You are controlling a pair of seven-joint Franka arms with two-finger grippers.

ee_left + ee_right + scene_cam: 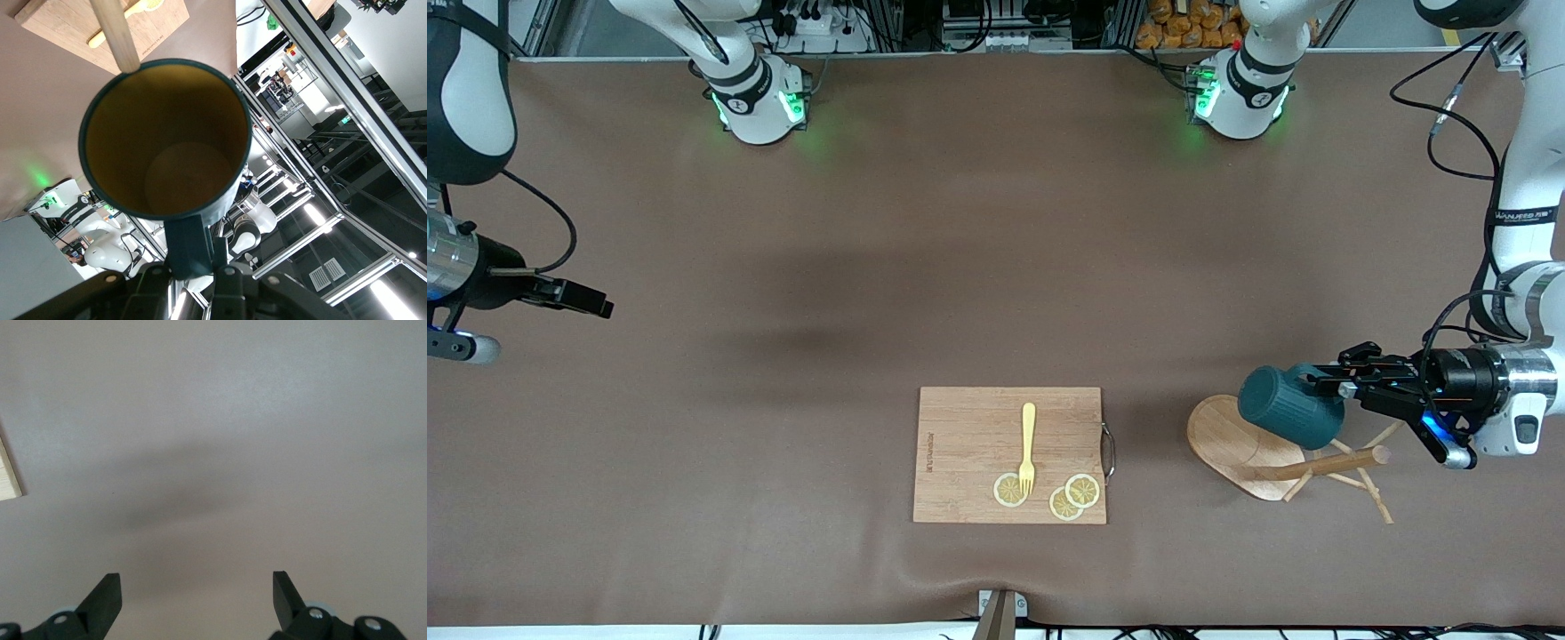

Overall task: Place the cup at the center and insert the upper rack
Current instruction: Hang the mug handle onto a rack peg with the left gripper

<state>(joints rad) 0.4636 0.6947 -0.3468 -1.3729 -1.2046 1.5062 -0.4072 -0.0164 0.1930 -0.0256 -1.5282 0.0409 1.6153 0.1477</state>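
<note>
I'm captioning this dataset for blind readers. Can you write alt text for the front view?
The left gripper holds the cup by its handle, tipped sideways above the upper rack, which stands upright beside the cutting board. The right gripper waits open over bare table.

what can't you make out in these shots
- Upper rack: in the front view the cup in the left tool covers part of its base; only the pole tip shows in the left wrist view.
- Cup's ribbed outside: hidden in the left wrist view, which looks into it.
- Cutting board: cut off by the right wrist view's edge.
</note>
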